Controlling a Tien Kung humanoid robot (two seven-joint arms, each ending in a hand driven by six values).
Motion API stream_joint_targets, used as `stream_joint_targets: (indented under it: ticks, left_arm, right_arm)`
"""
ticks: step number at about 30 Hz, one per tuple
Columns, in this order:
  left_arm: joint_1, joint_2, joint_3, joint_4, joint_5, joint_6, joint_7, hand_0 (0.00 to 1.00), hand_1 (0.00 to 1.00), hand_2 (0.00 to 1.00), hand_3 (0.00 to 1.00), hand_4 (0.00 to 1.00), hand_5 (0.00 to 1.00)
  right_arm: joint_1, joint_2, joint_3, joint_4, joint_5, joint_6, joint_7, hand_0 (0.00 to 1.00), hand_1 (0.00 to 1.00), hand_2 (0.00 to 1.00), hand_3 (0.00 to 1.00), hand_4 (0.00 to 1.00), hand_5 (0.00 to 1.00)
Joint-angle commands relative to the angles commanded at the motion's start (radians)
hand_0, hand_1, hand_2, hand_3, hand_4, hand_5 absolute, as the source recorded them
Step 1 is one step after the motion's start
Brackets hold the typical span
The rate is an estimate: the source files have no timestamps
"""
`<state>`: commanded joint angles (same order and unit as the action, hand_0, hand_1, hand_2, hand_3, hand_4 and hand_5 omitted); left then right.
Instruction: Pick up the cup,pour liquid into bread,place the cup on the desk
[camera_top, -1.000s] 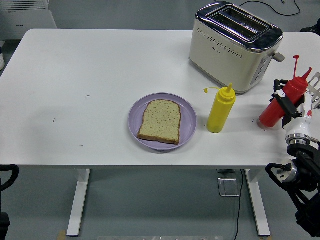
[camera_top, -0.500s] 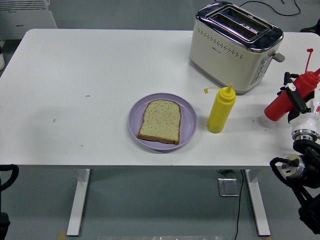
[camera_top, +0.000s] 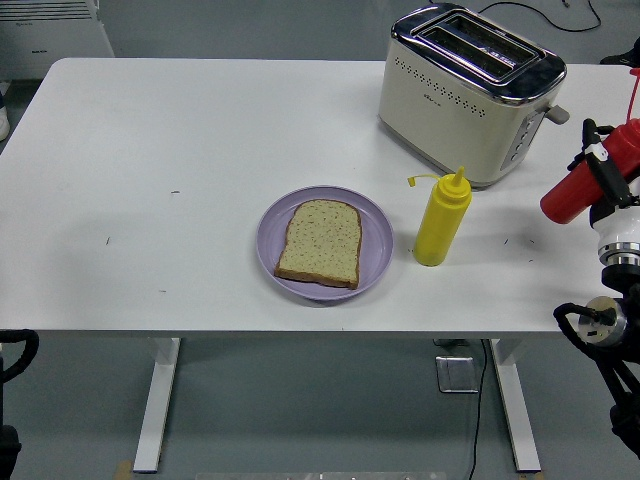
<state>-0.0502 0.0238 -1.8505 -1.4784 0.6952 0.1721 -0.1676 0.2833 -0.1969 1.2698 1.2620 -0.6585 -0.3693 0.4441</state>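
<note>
A slice of bread (camera_top: 320, 242) lies on a purple plate (camera_top: 378, 250) near the table's front middle. My right hand (camera_top: 608, 178) is shut on a red squeeze bottle (camera_top: 582, 186) at the table's right edge. It holds the bottle tilted and lifted off the table, nozzle up and to the right. A yellow squeeze bottle (camera_top: 441, 220) stands upright just right of the plate. No cup shows. My left arm (camera_top: 12, 350) rests low at the picture's left edge; its hand is out of view.
A cream and chrome toaster (camera_top: 468, 90) stands at the back right, behind the yellow bottle. A black cable (camera_top: 545, 15) runs behind it. The white table (camera_top: 150, 180) has a few small dark marks.
My right hand has lifted the red bottle off the table and moved it up and to the right, toward the picture's edge. Nothing else has moved.
</note>
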Motion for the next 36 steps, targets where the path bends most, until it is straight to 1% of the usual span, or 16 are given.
stream_joint_targets:
  ticks: [2, 5, 6, 10, 12, 13, 17, 22, 26, 29, 36]
  left_arm:
    - [0.001, 0.0, 0.0, 0.0, 0.0, 0.0, 0.0, 0.749, 0.758, 0.768, 0.666, 0.619, 0.998]
    - [0.002, 0.0, 0.0, 0.0, 0.0, 0.0, 0.0, 0.749, 0.758, 0.768, 0.666, 0.619, 0.998]
    - [0.002, 0.0, 0.0, 0.0, 0.0, 0.0, 0.0, 0.749, 0.758, 0.768, 0.666, 0.619, 0.998]
    - [0.002, 0.0, 0.001, 0.0, 0.001, 0.0, 0.0, 0.749, 0.758, 0.768, 0.666, 0.619, 0.998]
    - [0.002, 0.0, 0.001, 0.0, 0.001, 0.0, 0.0, 0.749, 0.758, 0.768, 0.666, 0.619, 0.998]
    - [0.002, 0.0, 0.001, 0.0, 0.001, 0.0, 0.001, 0.749, 0.758, 0.768, 0.666, 0.622, 0.998]
    - [0.002, 0.0, -0.002, 0.0, 0.001, 0.0, 0.001, 0.749, 0.758, 0.768, 0.666, 0.622, 0.998]
    - [0.001, -0.001, -0.005, 0.0, 0.001, 0.001, 0.001, 0.749, 0.758, 0.767, 0.665, 0.62, 0.998]
    - [0.001, -0.001, -0.007, 0.0, 0.002, 0.001, 0.001, 0.749, 0.758, 0.768, 0.666, 0.619, 0.998]
    - [0.001, -0.002, -0.008, 0.0, 0.002, 0.001, 0.001, 0.749, 0.758, 0.768, 0.666, 0.619, 0.998]
    - [0.0, -0.003, -0.01, 0.0, 0.002, 0.0, 0.001, 0.749, 0.758, 0.768, 0.666, 0.619, 0.998]
  right_arm:
    - [-0.001, -0.006, 0.008, 0.021, -0.046, -0.005, -0.02, 0.002, 0.002, 0.117, 0.295, 0.788, 0.175]
    - [0.0, -0.02, 0.009, 0.058, -0.146, -0.03, -0.051, 0.002, 0.002, 0.117, 0.295, 0.788, 0.175]
    - [0.003, -0.03, 0.007, 0.08, -0.185, -0.041, -0.06, 0.002, 0.002, 0.117, 0.295, 0.788, 0.175]
    - [0.016, -0.05, 0.0, 0.119, -0.324, -0.069, -0.069, 0.002, 0.002, 0.116, 0.296, 0.778, 0.17]
    - [0.036, -0.068, -0.009, 0.149, -0.4, -0.096, -0.085, 0.002, 0.002, 0.116, 0.296, 0.778, 0.17]
    - [0.04, -0.071, -0.011, 0.154, -0.434, -0.101, -0.088, 0.002, 0.002, 0.114, 0.291, 0.805, 0.203]
    - [0.094, -0.097, -0.043, 0.18, -0.595, -0.14, -0.132, 0.002, 0.002, 0.114, 0.291, 0.805, 0.203]
    - [0.138, -0.109, -0.083, 0.181, -0.777, -0.161, -0.171, 0.002, 0.002, 0.114, 0.29, 0.814, 0.211]
    - [0.178, -0.116, -0.133, 0.172, -0.927, -0.173, -0.218, 0.002, 0.002, 0.114, 0.291, 0.814, 0.211]
    - [0.231, -0.122, -0.186, 0.149, -1.044, -0.17, -0.273, 0.002, 0.002, 0.114, 0.291, 0.814, 0.211]
    - [0.331, -0.129, -0.271, 0.103, -1.338, -0.155, -0.357, 0.002, 0.002, 0.117, 0.292, 0.813, 0.21]
